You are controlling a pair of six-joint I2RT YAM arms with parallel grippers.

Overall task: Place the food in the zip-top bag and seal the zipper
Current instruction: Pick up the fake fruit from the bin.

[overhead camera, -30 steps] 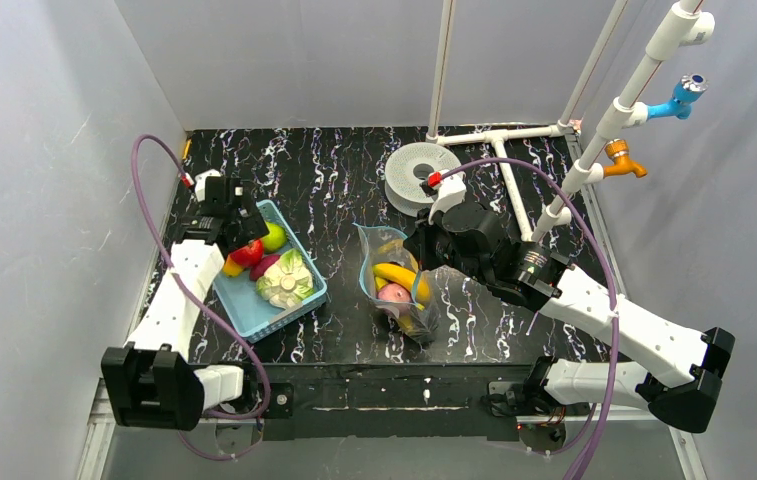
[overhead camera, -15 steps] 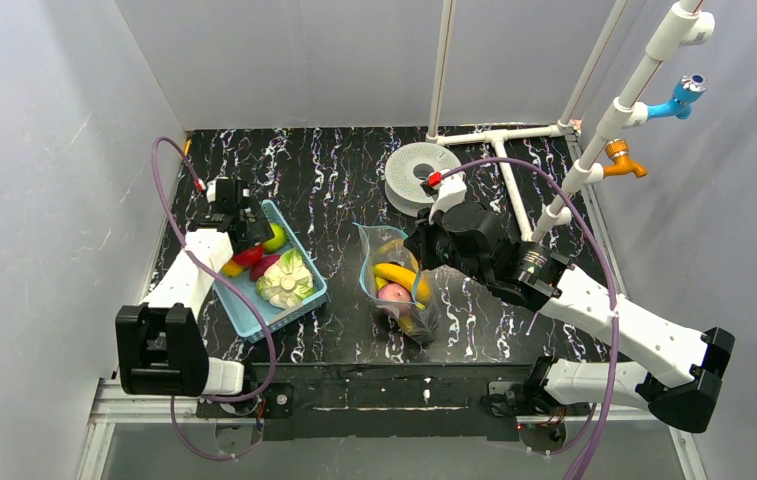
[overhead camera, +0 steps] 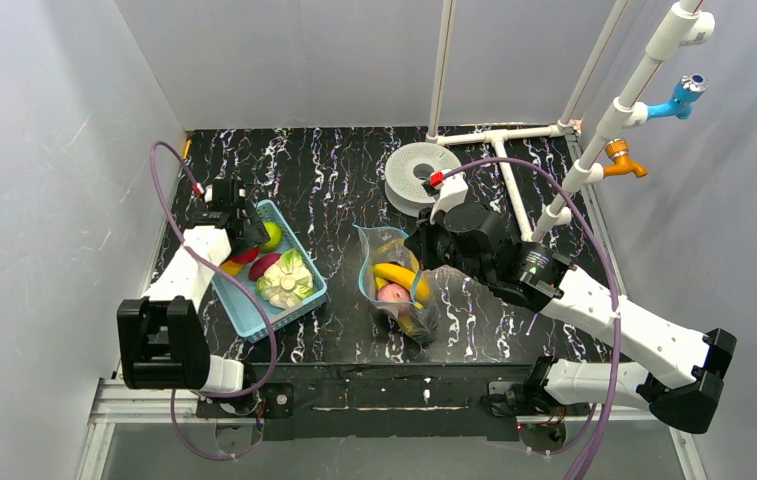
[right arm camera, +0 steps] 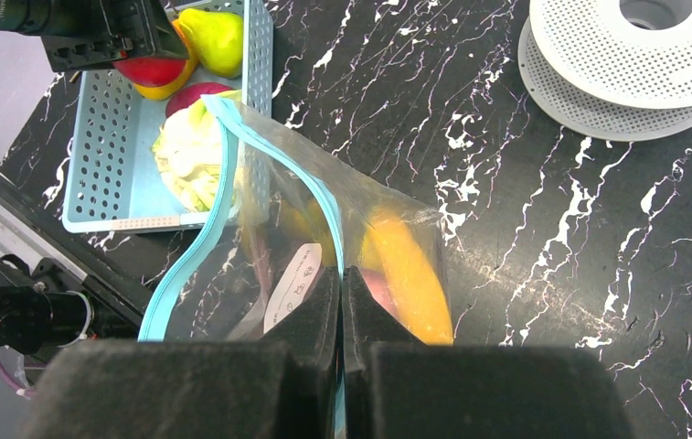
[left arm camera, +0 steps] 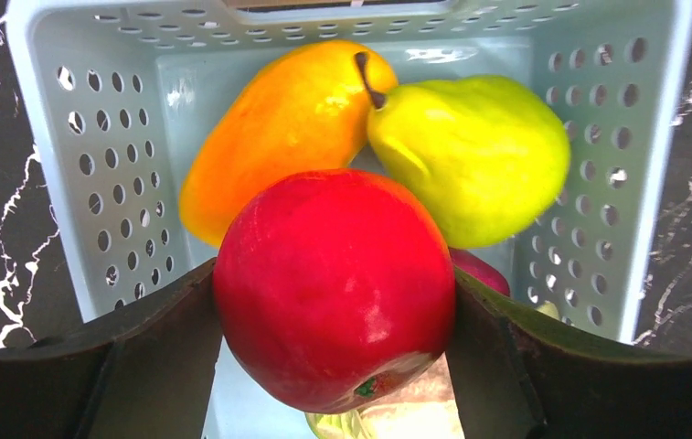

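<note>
1. Nearest the bases, the left arm has lowered toward the blue basket point(overhead camera: 259, 315) over the last second. The right arm has not shifted.
2. At mid-table the zip-top bag point(overhead camera: 409, 305) sits where it was, with its mouth facing the basket. The right gripper point(right arm camera: 342, 274) has its fingers pressed together on the bag's mouth edge, pinching it beside the zipper point(right arm camera: 217, 174) and holding the mouth open. The zipper is not yet sealed.
3. Slightly further back on the left, the left gripper point(left arm camera: 337, 274) has dropped into the basket. Its jaws were spread wide a second ago and now press against both sides of the red fruit point(left arm camera: 324, 247). The fruit still sits low among the others and looks unlifted. I judge this to be the start of the next transfer, so filling is only partly done and sealing is some way off.
4. There are two arms, one bag and one basket.
   - The basket holds five pieces: the red fruit, one orange-yellow fruit point(left arm camera: 278, 128), one green pear point(left arm camera: 470, 155), one purple piece point(overhead camera: 262, 266) and one cabbage point(overhead camera: 286, 280).
   - The bag holds one banana point(overhead camera: 401, 275) and one pinkish round piece point(overhead camera: 391, 292). There may be a third piece beneath them, but the crinkled plastic hides it.
5. Farthest back on the table point(overhead camera: 334, 180) is one white perforated spool point(overhead camera: 419, 175). Beyond it stands a white pipe frame point(overhead camera: 514, 190) with two taps, one blue point(overhead camera: 687, 95) and one orange point(overhead camera: 622, 158).
</note>
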